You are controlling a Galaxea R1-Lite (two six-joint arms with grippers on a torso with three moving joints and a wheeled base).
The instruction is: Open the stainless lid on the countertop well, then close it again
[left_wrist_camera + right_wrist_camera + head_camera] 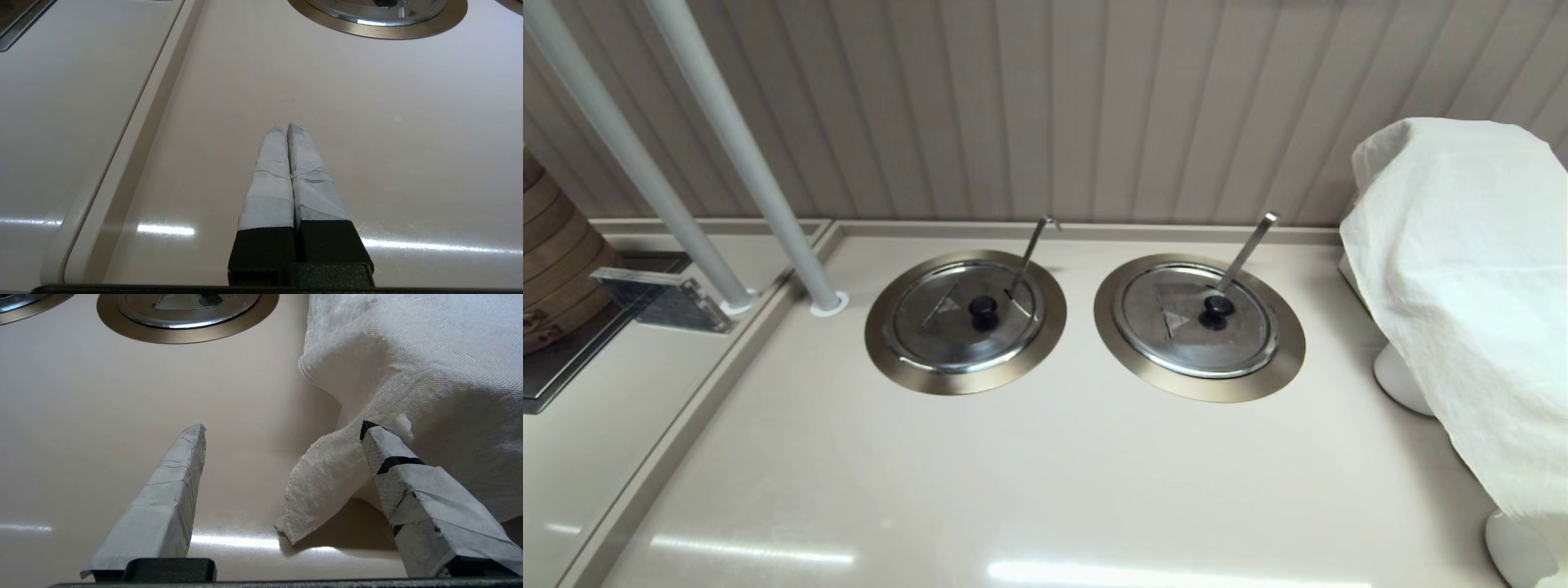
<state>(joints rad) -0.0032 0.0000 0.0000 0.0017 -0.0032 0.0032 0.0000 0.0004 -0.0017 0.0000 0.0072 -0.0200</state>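
The stainless lid (947,331) with its black knob (983,308) lies shut on the left countertop well, ringed in brushed bronze steel (888,355). A thin hook-tipped rod (1029,253) leans out through the lid's notch at the back. Neither gripper shows in the head view. In the left wrist view my left gripper (284,127) is shut with nothing in it, low over the bare counter, well short of the well's ring (408,32). My right gripper (282,426) is open over the counter, with one finger (408,486) against a white cloth.
A twin lid (1176,335) in its own ring (1278,371), with a flat straight handle (1250,245), sits to the right. A white cloth (1462,269) drapes something at the right edge. Two grey poles (743,155) and a bamboo steamer (547,253) stand left, beyond a counter step (711,384).
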